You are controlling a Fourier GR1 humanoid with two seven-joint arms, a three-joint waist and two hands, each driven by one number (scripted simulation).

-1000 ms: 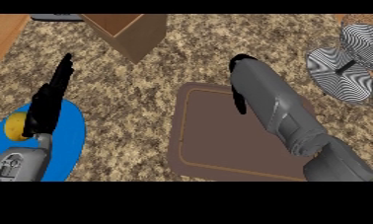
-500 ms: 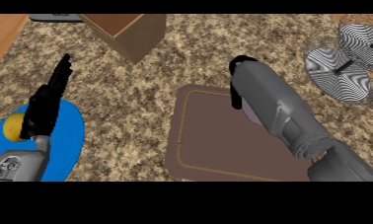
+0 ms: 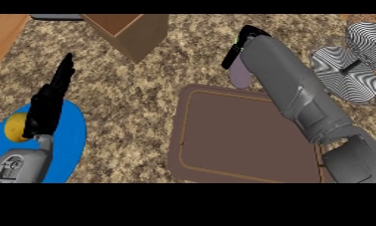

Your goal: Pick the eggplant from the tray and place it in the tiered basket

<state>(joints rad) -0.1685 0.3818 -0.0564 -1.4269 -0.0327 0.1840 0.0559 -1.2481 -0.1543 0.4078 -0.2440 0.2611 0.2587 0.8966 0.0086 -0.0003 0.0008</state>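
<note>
Since the earlier frames the right hand point(image 3: 235, 53) had travelled away from the far edge of the tray point(image 3: 242, 143) toward the back of the counter point(image 3: 125, 95). A pale purple eggplant point(image 3: 240, 76) had come into sight beneath it. The right forearm point(image 3: 294, 90) entered from the lower right corner and ran diagonally up and to the left, crossing the tray's right side. The black hand was bent downward at the wrist at the forearm's far end. Its fingers were curled over the upper end of the eggplant and grasped it, though the forearm hid much of the hand. The eggplant hung below the fingers, against the left flank of the forearm. It showed just past the tray's far edge and over the speckled counter, no longer within the tray's border. The tiered basket point(image 3: 351, 63), patterned in black and white stripes, stood to the right of the forearm, apart from the eggplant. The left hand point(image 3: 50, 103) had stayed at the left side of the view, fingers straight and pointing up, relaxed and holding nothing. Its wrist overlapped a blue plate point(image 3: 71, 143) on which a yellow fruit point(image 3: 16, 126) lay at the left. A wooden box point(image 3: 136, 33) stood at the counter's far edge, between the two hands
</note>
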